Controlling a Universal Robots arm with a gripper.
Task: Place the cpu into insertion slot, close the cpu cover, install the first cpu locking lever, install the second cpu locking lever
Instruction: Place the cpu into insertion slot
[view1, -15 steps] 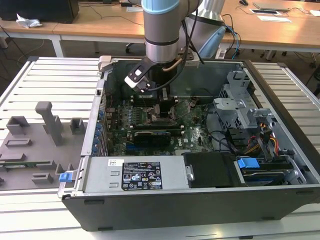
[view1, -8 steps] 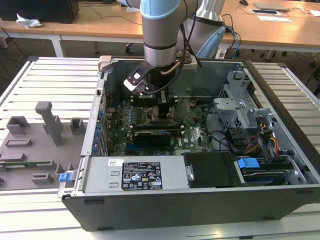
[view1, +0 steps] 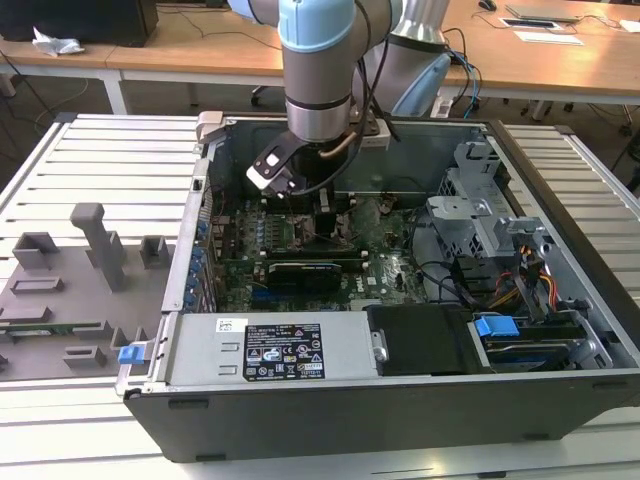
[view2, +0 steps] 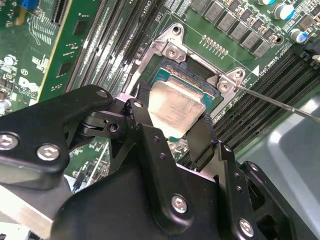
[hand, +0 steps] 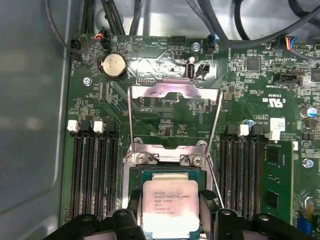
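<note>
Two black fingers (view2: 200, 140) of the gripper (view2: 174, 117) pinch the small square silvery cpu (hand: 170, 202) by opposite edges. The dark-framed square insertion slot (hand: 150, 174) lies directly under it, edges parallel, with the thin silvery cpu cover (hand: 175, 90) swung open just beyond.

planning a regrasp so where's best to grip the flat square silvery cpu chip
Probably by two opposite side edges, coming straight down from above. The flat square silvery cpu chip lies face-up and thin, leaving only its edges to pinch; the black claw grips it that way in both wrist views.
</note>
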